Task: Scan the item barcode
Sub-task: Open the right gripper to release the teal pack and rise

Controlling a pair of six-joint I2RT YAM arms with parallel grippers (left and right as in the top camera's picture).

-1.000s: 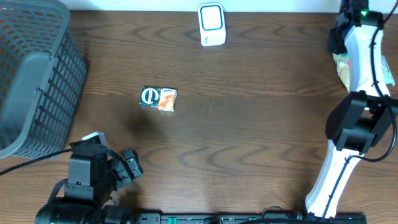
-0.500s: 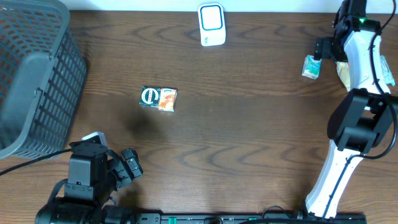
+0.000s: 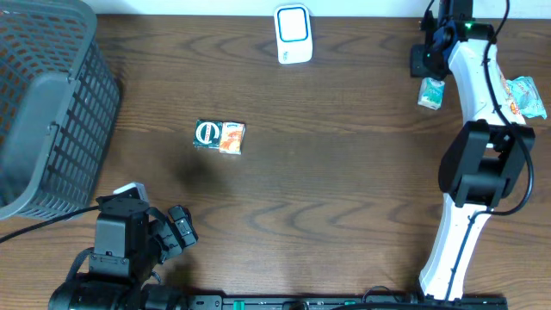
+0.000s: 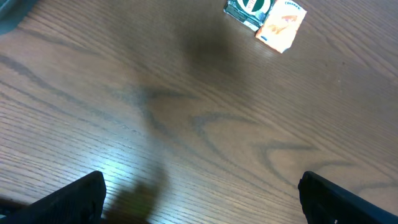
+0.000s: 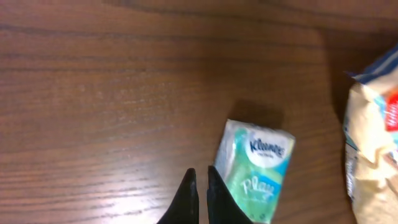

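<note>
The white barcode scanner (image 3: 293, 34) stands at the table's far edge. A Kleenex tissue pack (image 3: 430, 92) (image 5: 255, 171) lies flat on the table near the far right. My right gripper (image 3: 424, 58) (image 5: 200, 180) hovers just beside it, shut, with nothing between its fingers; the pack lies right of the fingertips, not held. A green and orange packet (image 3: 220, 136) (image 4: 266, 15) lies left of centre. My left gripper (image 3: 176, 228) (image 4: 202, 202) stays high above the table at the near left, open and empty, well short of that packet.
A grey mesh basket (image 3: 47, 103) fills the far left. A snack bag (image 3: 523, 93) (image 5: 373, 137) lies at the right edge, just right of the tissue pack. The right arm's white links (image 3: 469, 155) stretch along the right side.
The right gripper brought the tissue pack leftward, let it go on the table, then shifted a little further left and shut empty. The left arm has not moved.
</note>
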